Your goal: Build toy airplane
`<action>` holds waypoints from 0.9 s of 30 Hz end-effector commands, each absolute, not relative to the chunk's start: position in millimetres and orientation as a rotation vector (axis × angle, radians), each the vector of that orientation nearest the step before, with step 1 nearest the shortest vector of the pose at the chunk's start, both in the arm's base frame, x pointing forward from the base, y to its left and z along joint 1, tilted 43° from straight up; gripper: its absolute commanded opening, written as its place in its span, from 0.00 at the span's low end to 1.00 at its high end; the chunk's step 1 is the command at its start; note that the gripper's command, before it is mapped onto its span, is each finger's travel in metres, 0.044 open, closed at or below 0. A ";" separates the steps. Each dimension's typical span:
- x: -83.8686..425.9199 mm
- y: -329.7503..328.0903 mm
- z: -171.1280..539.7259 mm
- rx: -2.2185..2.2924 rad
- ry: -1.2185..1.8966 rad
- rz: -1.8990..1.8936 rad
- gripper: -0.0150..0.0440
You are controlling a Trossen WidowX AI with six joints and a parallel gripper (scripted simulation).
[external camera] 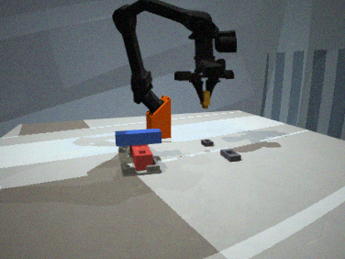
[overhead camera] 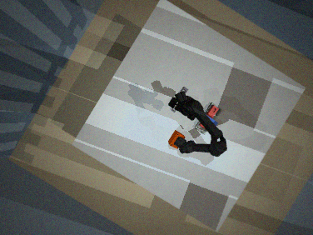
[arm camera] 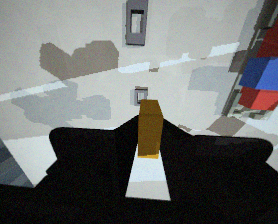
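pale tabletop point(overhead camera: 187, 54) point(external camera: 284, 193) point(arm camera: 90, 25), patchy shadows | blue-grey wall point(external camera: 60, 46) behind

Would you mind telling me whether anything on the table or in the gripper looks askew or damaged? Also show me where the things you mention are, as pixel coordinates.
Nothing stands out. The blue wing point(external camera: 139, 137) point(arm camera: 261, 73) lies across the red fuselage point(external camera: 142, 157) point(arm camera: 259, 99) in the jig point(external camera: 127, 166), without obvious tilt, and the gripper point(external camera: 205, 94) point(arm camera: 148, 119) holds the yellow tail fin point(external camera: 205, 100) point(arm camera: 150, 131). I see no damage.
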State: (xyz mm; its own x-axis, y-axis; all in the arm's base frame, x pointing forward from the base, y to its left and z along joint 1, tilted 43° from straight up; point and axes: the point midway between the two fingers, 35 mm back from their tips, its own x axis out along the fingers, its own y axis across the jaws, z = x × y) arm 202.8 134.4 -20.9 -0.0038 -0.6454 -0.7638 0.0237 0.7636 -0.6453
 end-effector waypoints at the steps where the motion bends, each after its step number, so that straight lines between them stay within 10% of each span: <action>1: 213.6 131.8 -15.0 -0.517 1.489 -0.550 0.25; 27: 258.4 95.3 8.3 -0.457 1.491 -0.542 0.25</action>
